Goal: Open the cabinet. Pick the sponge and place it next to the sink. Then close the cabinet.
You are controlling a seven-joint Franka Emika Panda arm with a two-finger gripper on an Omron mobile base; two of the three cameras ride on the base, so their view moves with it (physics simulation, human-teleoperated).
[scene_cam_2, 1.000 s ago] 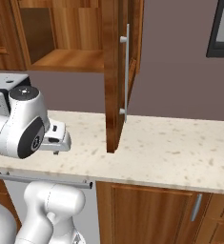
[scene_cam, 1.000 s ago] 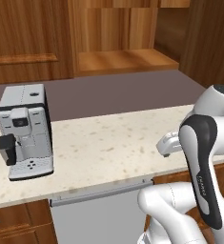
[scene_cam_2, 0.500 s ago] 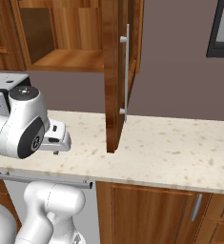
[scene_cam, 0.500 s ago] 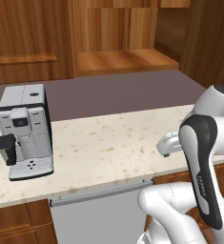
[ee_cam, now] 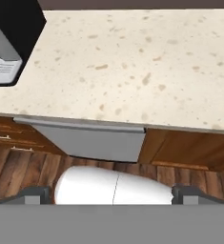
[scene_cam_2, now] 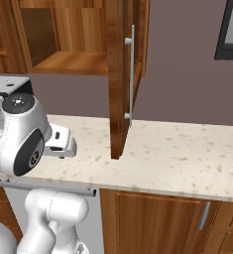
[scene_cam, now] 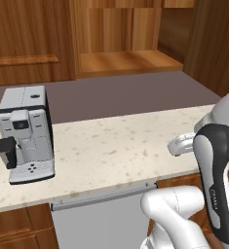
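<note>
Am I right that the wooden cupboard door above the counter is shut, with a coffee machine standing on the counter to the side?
Not quite: the cupboard door is swung open, its edge and long silver handle facing out, as the right base view shows. The shelf inside is bare wood. The coffee machine does stand on the counter.

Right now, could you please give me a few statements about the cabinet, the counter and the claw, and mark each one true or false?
1. The cabinet door stands open. True.
2. A sponge lies on the cabinet's lower shelf. False: the shelf part in view is bare wood.
3. A coffee machine stands on the counter. True.
4. The claw is clamped on the door's silver handle. False: it is open, holds nothing, and is low in front of the counter.
5. The counter carries a stack of plates beside the coffee machine. False: no plates show there.
</note>
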